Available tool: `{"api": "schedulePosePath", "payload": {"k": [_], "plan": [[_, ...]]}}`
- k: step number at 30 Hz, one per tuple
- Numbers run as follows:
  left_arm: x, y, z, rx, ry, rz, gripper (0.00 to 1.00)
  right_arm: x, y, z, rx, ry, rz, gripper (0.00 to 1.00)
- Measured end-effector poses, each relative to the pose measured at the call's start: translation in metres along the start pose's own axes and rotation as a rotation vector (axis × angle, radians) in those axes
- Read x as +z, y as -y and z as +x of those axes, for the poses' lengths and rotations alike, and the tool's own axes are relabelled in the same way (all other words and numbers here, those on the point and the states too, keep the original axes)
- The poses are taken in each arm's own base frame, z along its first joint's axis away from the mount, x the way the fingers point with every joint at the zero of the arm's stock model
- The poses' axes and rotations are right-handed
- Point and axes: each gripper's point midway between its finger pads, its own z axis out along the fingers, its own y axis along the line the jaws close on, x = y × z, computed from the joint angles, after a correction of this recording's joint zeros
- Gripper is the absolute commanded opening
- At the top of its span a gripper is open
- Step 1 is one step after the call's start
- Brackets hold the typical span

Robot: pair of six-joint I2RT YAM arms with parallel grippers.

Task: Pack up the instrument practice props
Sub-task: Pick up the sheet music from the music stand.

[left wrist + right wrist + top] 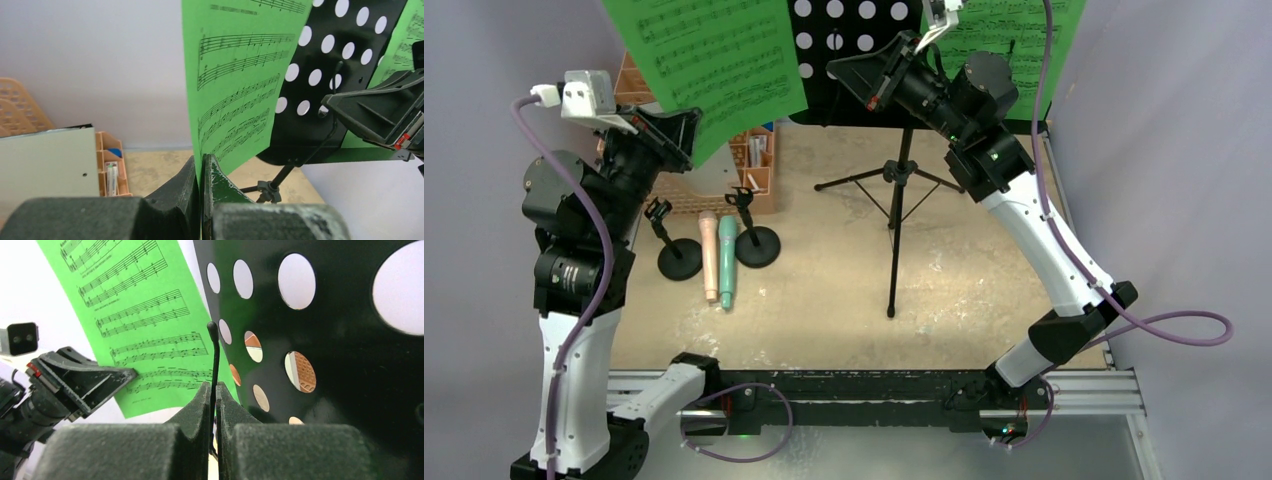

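Observation:
My left gripper [686,128] is shut on the lower edge of a green sheet-music page [714,60], held upright off the left of the black hole-punched music desk [854,60]; the page [240,75] rises from between the jaws [201,162]. My right gripper [854,72] is shut on the desk's thin black page-retainer wire [215,355], which stands between the jaws [214,390]. A second green page [1014,40] lies on the desk's right side. The tripod legs [894,200] stand on the table. The pink microphone [709,255], mint microphone [727,260] and two round-based holders [679,255] [757,243] are on the left.
An orange mesh file organizer [759,165] stands at the back left behind a plain grey-white board [709,180]; both also show in the left wrist view, organizer [20,107] and board [45,160]. The tan table top ends at a metal rail [874,385] in front.

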Motion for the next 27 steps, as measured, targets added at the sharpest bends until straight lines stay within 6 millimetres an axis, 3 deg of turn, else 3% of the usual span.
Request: {"api": "schedulePosePath", "payload": {"k": [7, 14, 20, 27], "plan": [[-0.023, -0.012, 0.017, 0.003, -0.040, -0.060, 0.00, 0.000, 0.010, -0.002, -0.027, 0.010, 0.037, 0.21], [-0.035, -0.021, 0.049, -0.017, -0.140, -0.096, 0.00, 0.000, 0.015, 0.001, -0.048, 0.012, 0.045, 0.28], [-0.044, -0.025, 0.053, -0.018, -0.169, -0.122, 0.00, -0.003, 0.017, 0.001, -0.061, 0.018, 0.052, 0.38], [-0.056, -0.025, 0.045, -0.016, -0.147, -0.140, 0.00, -0.012, 0.020, 0.005, -0.072, 0.024, 0.066, 0.66]]}}
